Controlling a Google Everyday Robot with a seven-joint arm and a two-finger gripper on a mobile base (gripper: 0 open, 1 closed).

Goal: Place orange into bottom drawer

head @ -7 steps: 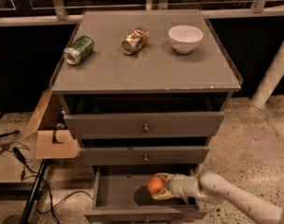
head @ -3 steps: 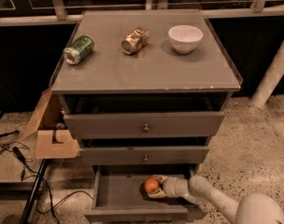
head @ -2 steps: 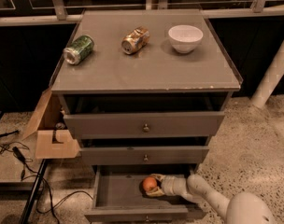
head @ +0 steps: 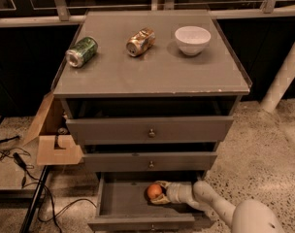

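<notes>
The orange (head: 154,191) is small and round and lies inside the open bottom drawer (head: 119,204), near the tray's middle. My gripper (head: 160,192) reaches into the drawer from the right, low over the tray floor, with its fingers around the orange. The arm runs from the gripper to the lower right corner of the view. The drawer's knob (head: 152,227) shows on its front edge at the bottom.
Two grey drawers (head: 150,128) sit above, each slightly pulled out. On the cabinet top lie a green can (head: 81,51), a gold-brown dented can (head: 140,41) and a white bowl (head: 192,39). A cardboard box (head: 53,139) and cables lie left of the cabinet.
The gripper with the orange has moved a little left and deeper into the bottom drawer. The arm's elbow has come forward into the lower right corner.
</notes>
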